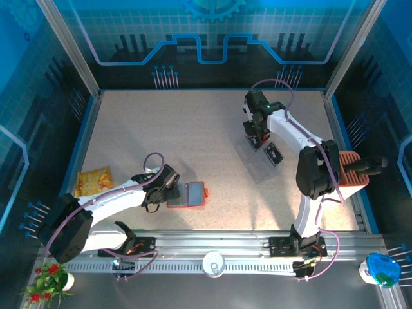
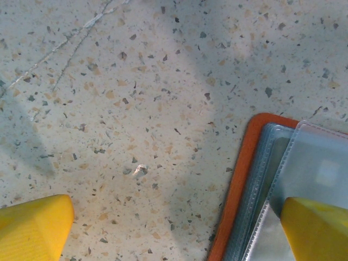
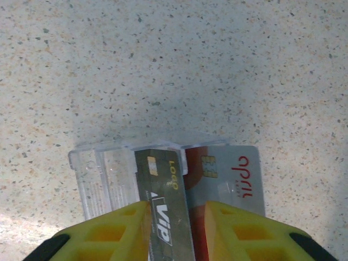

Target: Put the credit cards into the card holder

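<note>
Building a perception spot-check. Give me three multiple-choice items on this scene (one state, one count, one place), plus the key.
1. The red-orange folding card holder by the left hand is:
A) snapped shut
B) standing on edge
C) lying open

2. How many cards does the right wrist view show?
A) one
B) two
C) four

3. Where is the dark grey VIP plastic card?
A) between the yellow fingers of the right hand
B) inside the card holder
C) under the left hand

Key:
1 C: its grey pockets and clear sleeve face up on the table.
2 B: the dark card plus a silver-and-red chip card beside it.
3 A: a yellow finger stands on either side of it, over a clear plastic case.
</note>
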Tool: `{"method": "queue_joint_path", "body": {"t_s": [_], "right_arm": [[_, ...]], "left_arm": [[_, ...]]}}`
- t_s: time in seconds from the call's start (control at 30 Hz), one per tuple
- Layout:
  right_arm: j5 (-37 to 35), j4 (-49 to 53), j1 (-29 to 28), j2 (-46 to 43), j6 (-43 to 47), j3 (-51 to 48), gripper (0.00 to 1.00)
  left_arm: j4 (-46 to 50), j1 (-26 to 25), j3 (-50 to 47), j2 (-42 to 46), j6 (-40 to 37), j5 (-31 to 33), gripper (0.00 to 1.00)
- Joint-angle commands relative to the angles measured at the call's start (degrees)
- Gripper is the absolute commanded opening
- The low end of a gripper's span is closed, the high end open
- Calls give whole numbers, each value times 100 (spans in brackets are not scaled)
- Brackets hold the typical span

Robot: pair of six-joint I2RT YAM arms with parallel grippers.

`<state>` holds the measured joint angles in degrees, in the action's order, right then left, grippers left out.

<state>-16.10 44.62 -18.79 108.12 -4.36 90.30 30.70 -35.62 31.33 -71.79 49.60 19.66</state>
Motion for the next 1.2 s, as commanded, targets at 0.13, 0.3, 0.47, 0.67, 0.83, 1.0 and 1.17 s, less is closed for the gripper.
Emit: {"method": "queue_joint_path", "body": {"t_s": [0.13,0.3,0.47,0.67,0.83,1.0,1.17], "right_arm": [[42,133,86,199,74,-152,32],[141,126,86,230,74,-197,24],[233,147,88,179,104,-133,10],[606,241,86,9,166,25,0],[942,409,90,-291,150,221,0],[1261,412,-30,-765,-98,254,0],[1571,18,-405,-1355,-619,-256,0]], "left_arm": [[174,60,-48,-103,27,-110,99],[156,58,-48,-116,14,-106,99],[130,58,-45,-142,13,-105,99],[138,63,-14,-132,-1,-166,99],[260,64,132,45,-102,-214,99],[366,91,324,173,-259,-242,99],[383,120,361,165,-360,-230,99]]}}
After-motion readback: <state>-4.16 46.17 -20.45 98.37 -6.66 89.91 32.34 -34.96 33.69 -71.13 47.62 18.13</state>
